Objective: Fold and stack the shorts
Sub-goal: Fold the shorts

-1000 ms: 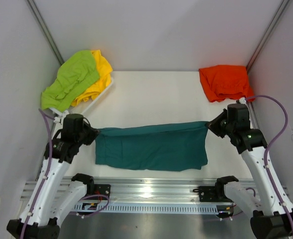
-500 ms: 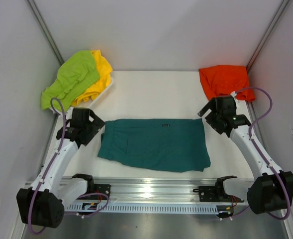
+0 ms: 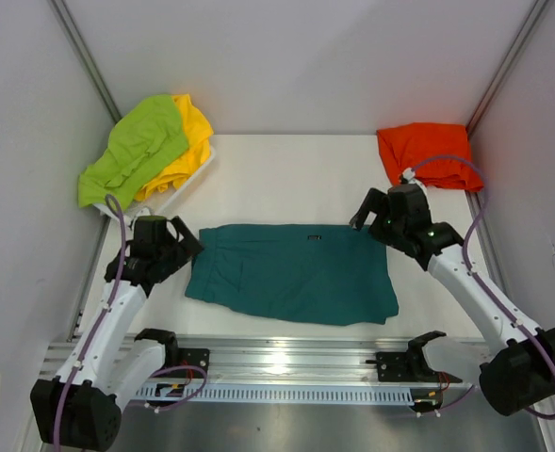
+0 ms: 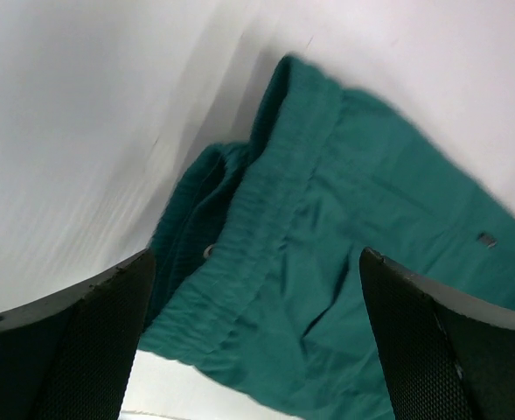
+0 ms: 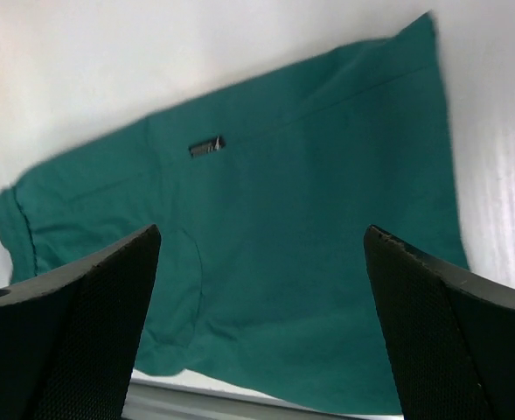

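The teal shorts lie spread flat in the middle of the table, waistband to the left, a small logo on the cloth. My left gripper hovers open over the waistband end, with nothing between its fingers. My right gripper hangs open above the far right corner of the teal shorts, holding nothing. Orange shorts lie at the far right corner. Lime green shorts lie on top of yellow shorts at the far left.
A white tray holds the lime and yellow pile at the far left. White walls close in the table on three sides. A metal rail with the arm bases runs along the near edge.
Both grippers opened and let go of the teal shorts, which dropped flat on the table. The right gripper has since shifted left over the cloth; the left gripper came down lower.
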Motion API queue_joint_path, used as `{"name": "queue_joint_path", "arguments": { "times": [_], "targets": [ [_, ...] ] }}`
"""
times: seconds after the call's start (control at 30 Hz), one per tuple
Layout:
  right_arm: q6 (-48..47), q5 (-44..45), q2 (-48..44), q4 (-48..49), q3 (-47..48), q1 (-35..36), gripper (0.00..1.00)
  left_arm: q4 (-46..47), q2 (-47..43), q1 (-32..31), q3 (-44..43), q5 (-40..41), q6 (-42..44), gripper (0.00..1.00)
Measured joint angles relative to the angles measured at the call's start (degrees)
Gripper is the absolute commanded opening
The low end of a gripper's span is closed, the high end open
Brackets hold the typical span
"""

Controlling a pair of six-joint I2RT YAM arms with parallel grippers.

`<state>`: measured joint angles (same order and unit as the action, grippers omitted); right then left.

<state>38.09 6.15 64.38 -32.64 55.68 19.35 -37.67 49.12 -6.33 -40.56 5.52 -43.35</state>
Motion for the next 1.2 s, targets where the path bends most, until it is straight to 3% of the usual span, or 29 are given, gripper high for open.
{"name": "queue_joint_path", "arguments": {
  "times": [0.43,0.77,0.87,0.9,1.07,1.13,1.17,1.2],
  "targets": [
    [-4.0,-5.9,10.0,9.4,-2.2,12.5,0.98,9.1,7.5,0.0,10.1,-5.7,1.9,0.99],
    [-5.0,-11.5,18.7,18.0,-1.5,13.4,0.88,19.4,8.0,0.0,17.5,-7.8,1.8,0.97],
    [-5.1,-12.9,18.7,20.9,-2.6,13.7,0.86,23.6,9.4,0.1,18.4,-9.3,1.6,0.79],
    [-5.1,-13.1,18.7,21.6,-3.1,13.8,0.86,25.3,10.1,0.1,18.8,-10.1,1.5,0.68],
    [-5.0,-13.9,18.7,24.4,-6.0,14.3,0.82,32.0,12.8,0.1,20.7,-13.2,0.6,0.48],
    [-4.9,-14.2,18.7,24.9,-7.3,14.5,0.8,32.8,13.1,0.1,21.1,-13.7,0.1,0.3],
    [-4.9,-14.2,18.7,24.8,-7.8,14.6,0.8,32.6,13.1,0.1,21.1,-13.7,0.0,0.06],
    [-4.9,-14.2,18.7,24.9,-8.5,14.6,0.8,32.5,13.0,0.1,21.1,-13.5,-0.2,0.0]
  ]
}}
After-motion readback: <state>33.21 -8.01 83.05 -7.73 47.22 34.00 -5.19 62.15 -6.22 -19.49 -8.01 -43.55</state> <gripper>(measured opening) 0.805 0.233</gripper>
